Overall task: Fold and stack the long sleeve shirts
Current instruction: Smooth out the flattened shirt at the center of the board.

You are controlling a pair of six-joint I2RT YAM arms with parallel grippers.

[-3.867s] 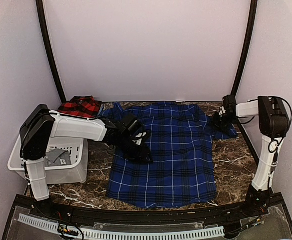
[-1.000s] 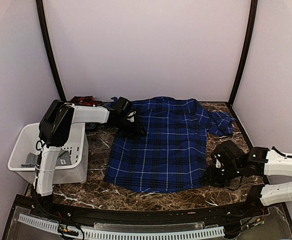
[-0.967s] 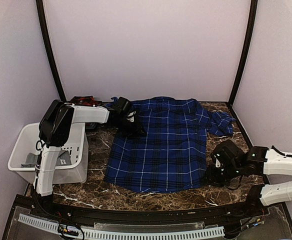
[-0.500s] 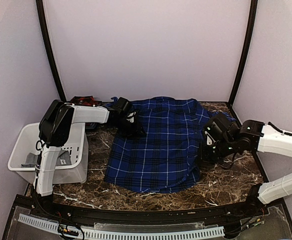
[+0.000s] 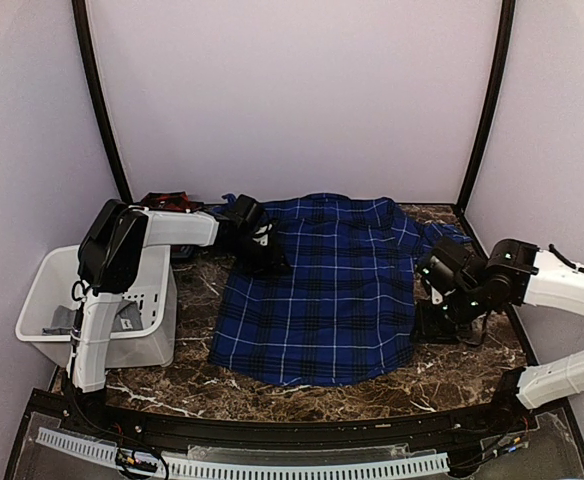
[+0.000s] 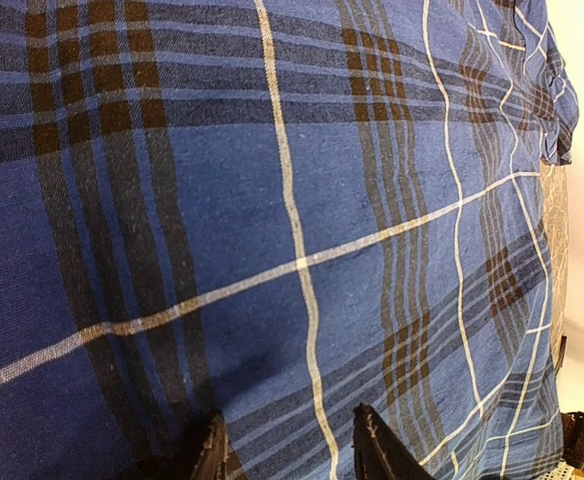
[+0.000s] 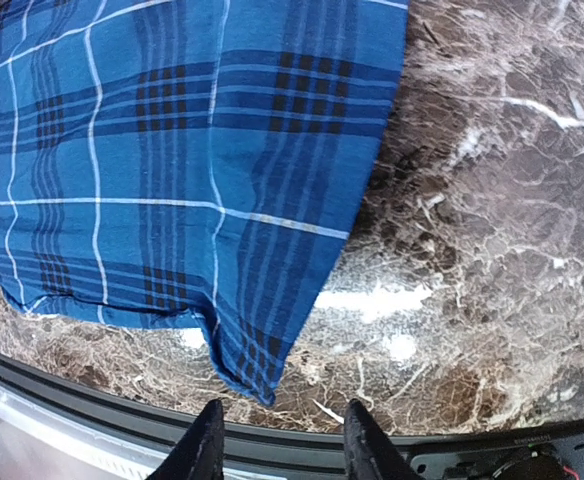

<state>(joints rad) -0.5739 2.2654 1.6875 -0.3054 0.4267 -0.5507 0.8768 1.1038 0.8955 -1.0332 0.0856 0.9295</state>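
While the left gripper (image 6: 288, 452) sits spread over the dark blue shirt (image 6: 272, 200), the right gripper (image 7: 278, 440) hangs spread and empty, shirt corner just ahead.

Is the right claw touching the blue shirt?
Apart. The right wrist view shows the right claw open and empty, the shirt corner lying flat on the table, clear of both fingertips.

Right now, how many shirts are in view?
3: a blue plaid shirt spread across the table's middle, a red-and-black shirt at the far-left corner, mostly hidden behind the left arm, and a grey one in the white basket.
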